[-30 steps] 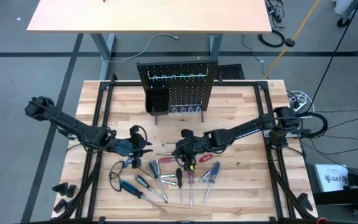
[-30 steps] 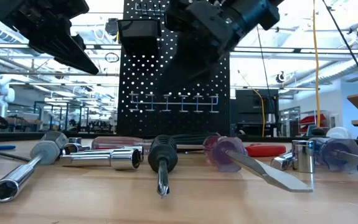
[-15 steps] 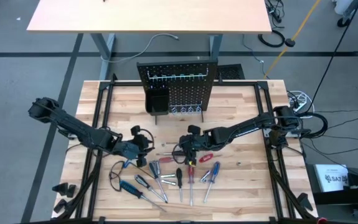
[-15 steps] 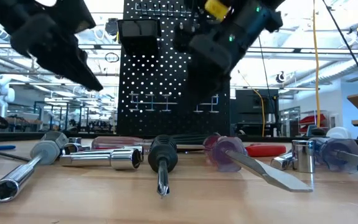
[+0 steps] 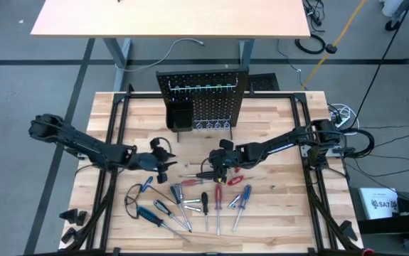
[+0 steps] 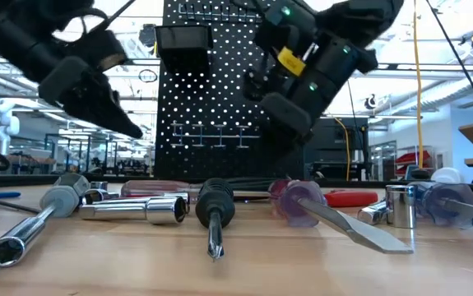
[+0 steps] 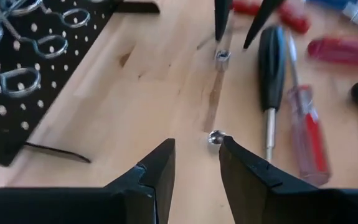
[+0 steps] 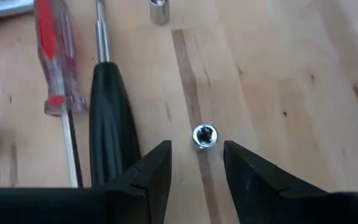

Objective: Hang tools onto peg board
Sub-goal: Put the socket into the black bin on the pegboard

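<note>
The black peg board (image 5: 203, 99) stands upright at the table's far middle, with metal hooks (image 7: 17, 78) on its face. Several tools lie flat on the wood near the front, among them a black-handled screwdriver (image 8: 110, 118) and a red-handled one (image 8: 53, 56). My left gripper (image 7: 197, 142) is open, low over the table, with a small silvery socket (image 7: 215, 137) just ahead of its fingertips. My right gripper (image 8: 197, 144) is open too. It hovers over a second small socket (image 8: 204, 135) that stands on end. The two grippers (image 5: 167, 165) (image 5: 213, 171) face each other.
A small black bin (image 5: 179, 115) hangs on the peg board's left part. More screwdrivers and chrome sockets (image 6: 133, 210) lie fanned out toward the near edge. Black frame rails (image 5: 112, 142) run along both table sides. Bare wood (image 5: 190, 146) lies between the peg board and the grippers.
Both grippers have come down toward the table over the far edge of the tool spread, and the right one has tipped further downward. Their finger gaps look the same as before. No tool has moved.
</note>
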Action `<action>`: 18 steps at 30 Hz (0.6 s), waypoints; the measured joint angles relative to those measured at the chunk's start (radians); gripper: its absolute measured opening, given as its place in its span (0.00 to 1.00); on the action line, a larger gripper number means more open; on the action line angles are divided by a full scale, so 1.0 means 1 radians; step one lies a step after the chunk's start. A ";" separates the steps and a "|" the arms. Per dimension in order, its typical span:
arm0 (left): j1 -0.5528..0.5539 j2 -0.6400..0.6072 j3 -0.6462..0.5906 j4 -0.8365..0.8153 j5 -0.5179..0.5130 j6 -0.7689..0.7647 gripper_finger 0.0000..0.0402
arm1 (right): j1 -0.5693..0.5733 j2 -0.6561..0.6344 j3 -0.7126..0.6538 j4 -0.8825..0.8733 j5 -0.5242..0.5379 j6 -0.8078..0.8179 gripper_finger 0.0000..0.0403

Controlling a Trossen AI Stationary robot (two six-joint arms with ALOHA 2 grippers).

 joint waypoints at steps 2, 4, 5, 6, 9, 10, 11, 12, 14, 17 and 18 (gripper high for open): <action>0.000 -0.032 -0.047 0.086 0.015 -0.027 0.32 | 0.000 -0.006 -0.028 0.061 0.000 0.017 0.34; -0.002 -0.051 -0.071 0.154 0.034 -0.039 0.32 | 0.000 -0.006 -0.043 0.099 0.000 0.020 0.34; -0.002 -0.055 -0.075 0.168 0.036 -0.041 0.32 | 0.000 -0.007 -0.049 0.104 0.001 0.020 0.34; -0.002 -0.057 -0.077 0.174 0.037 -0.040 0.32 | 0.000 -0.007 -0.050 0.110 0.001 0.020 0.34; -0.002 -0.056 -0.078 0.169 0.038 -0.025 0.32 | 0.000 -0.010 -0.049 0.123 0.002 0.020 0.34; -0.002 -0.056 -0.078 0.170 0.038 -0.020 0.32 | 0.000 -0.010 -0.049 0.124 0.002 0.020 0.34; -0.002 -0.056 -0.078 0.171 0.038 -0.018 0.32 | 0.000 -0.010 -0.049 0.125 0.002 0.020 0.34; -0.002 -0.056 -0.078 0.170 0.038 -0.018 0.32 | 0.000 -0.010 -0.049 0.131 0.002 0.018 0.34; -0.002 -0.056 -0.078 0.170 0.038 -0.018 0.32 | 0.000 -0.010 -0.048 0.143 0.002 0.014 0.34; -0.002 -0.056 -0.078 0.172 0.038 -0.017 0.32 | -0.010 -0.010 -0.048 0.150 0.002 0.011 0.34; -0.002 -0.056 -0.078 0.176 0.038 -0.014 0.32 | -0.016 -0.010 -0.048 0.150 0.002 0.009 0.34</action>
